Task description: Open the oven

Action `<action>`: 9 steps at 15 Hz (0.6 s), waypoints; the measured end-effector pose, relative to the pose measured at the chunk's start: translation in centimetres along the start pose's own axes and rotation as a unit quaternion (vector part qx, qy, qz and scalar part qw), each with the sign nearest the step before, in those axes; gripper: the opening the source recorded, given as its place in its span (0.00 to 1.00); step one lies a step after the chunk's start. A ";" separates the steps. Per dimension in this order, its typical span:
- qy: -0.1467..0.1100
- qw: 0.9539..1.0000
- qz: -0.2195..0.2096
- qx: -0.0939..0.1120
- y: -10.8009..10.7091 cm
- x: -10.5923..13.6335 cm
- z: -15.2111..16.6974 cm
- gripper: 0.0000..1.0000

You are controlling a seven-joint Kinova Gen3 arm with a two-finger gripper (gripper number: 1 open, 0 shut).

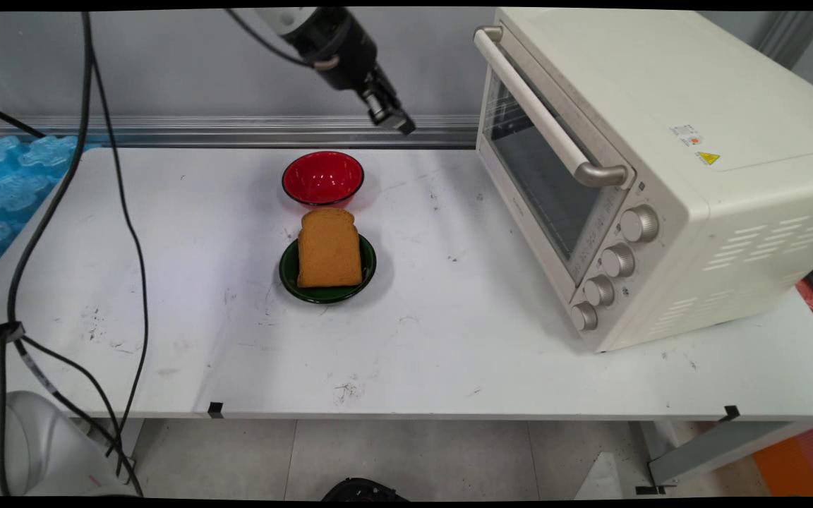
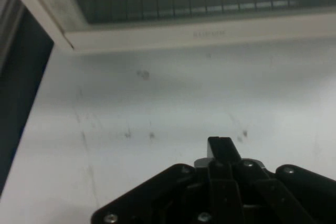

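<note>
In the main view the gripper (image 1: 398, 121) hangs high above the table (image 1: 449, 339), empty, its fingers closed together, between a red bowl (image 1: 322, 178) and a cream toaster oven (image 1: 632, 176). A slice of toast (image 1: 328, 248) lies on a green plate (image 1: 371, 262) just in front of the bowl.

In the hand view the gripper (image 2: 221, 148) points at bare table below the oven's door edge (image 2: 199, 34).

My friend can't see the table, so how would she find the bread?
Start at the big cream toaster oven on the table's right side, then look left to two small round dishes. The toast lies on the nearer one, the dark green plate; the red bowl behind it holds nothing.
</note>
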 end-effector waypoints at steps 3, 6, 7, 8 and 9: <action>0.012 1.000 -0.002 0.004 -0.4 2.1 0.1 0.00; 0.022 1.000 -0.006 0.007 -0.8 3.8 0.2 0.00; 0.024 1.000 -0.006 0.007 -0.8 4.1 0.2 0.00; 0.027 1.000 -0.007 0.007 -0.9 4.6 0.2 0.00; 0.032 0.999 -0.008 0.008 -1.0 5.2 0.2 0.00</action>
